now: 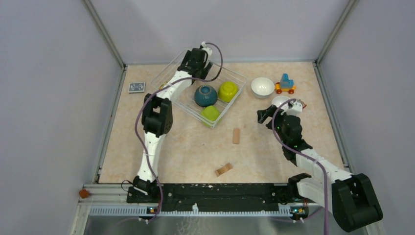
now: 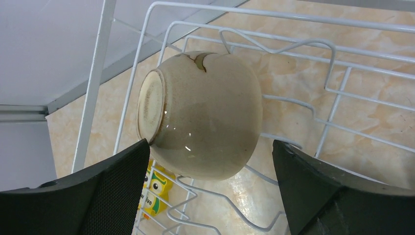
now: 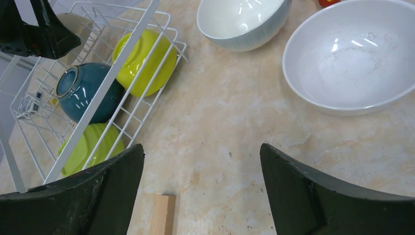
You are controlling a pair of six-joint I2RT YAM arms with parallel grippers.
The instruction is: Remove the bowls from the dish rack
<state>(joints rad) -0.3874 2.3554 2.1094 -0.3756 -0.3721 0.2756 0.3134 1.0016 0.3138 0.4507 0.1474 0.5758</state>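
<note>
- Grasp of the beige bowl (image 2: 205,112) seems to be the step in hand: the left gripper (image 2: 210,147) hangs over a corner of the dish rack (image 3: 105,88), and the bowl lies directly under it.
- Its jaws stand fully apart and hold nothing. The bowl sits in the gap between them, on its side against the wires, with its foot ring turned toward one finger (image 2: 122,181). I cannot tell if that finger's tip already touches the foot.
- To do it well, I would lower the gripper a little more, so that the pads close across the round belly and not on the foot ring alone. The glaze looks smooth and may slip.
- After closing, a straight lift is safer, because the bent wires stand close around the bowl and could catch it.
- The right gripper (image 3: 200,152) is also wide apart and empty, above the bare table (image 3: 220,122). Two white bowls (image 3: 242,19) stand on the table just ahead of it.
- Ahead of it to the other side, the teal bowl (image 3: 85,93) and two lime bowls (image 3: 144,61) lie in the rack.
</note>
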